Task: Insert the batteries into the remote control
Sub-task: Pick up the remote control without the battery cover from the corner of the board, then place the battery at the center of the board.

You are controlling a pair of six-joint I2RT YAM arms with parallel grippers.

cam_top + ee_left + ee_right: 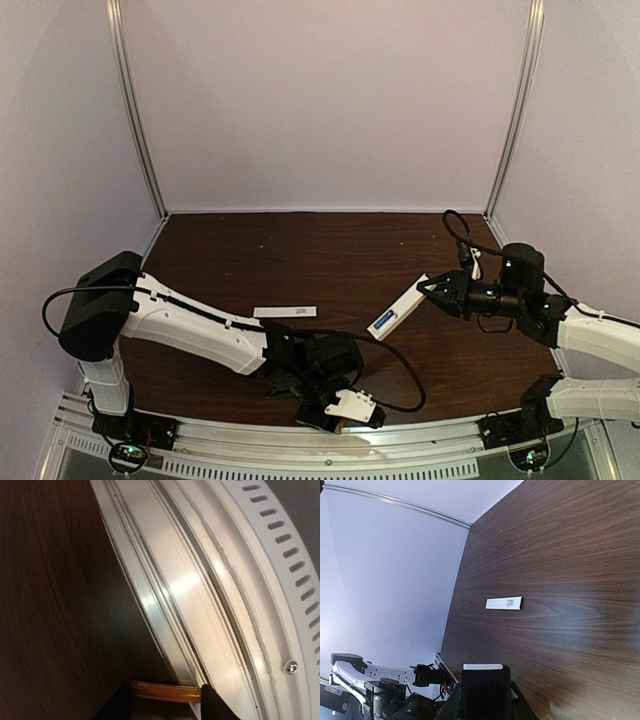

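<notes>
- The left gripper (166,709) hangs low at the near edge of the table (300,250), just beside the aluminium rail (185,585). Its jaws are pinched on the orange battery (166,691), which spans crosswise between the two fingertips and touches both.
- The right gripper (434,286) is clamped on one end of the remote control (398,312), holding it slanted over the table's right half with the free end pointing toward the left arm. I cannot tell whether that end rests on the wood.
- A blue patch (384,322) shows near the free end. It is probably the blue battery already seated, but it is too small to be sure.
- The cover strip (285,311) lies flat on the table, apart from both grippers.
- The step in hand, as I judge it, is to carry the orange battery across and seat it in the remaining slot.
- To do it well:
  - Lift clear of the rail before swinging right.
  - Move slowly, since a grip by the ends lets the cylinder pivot.
  - Line its long axis up with the bay.
  - Press one end in first, then release.
- The right arm should hold the remote steady with the bay facing up.
- The battery's polarity cannot be read from here.
</notes>
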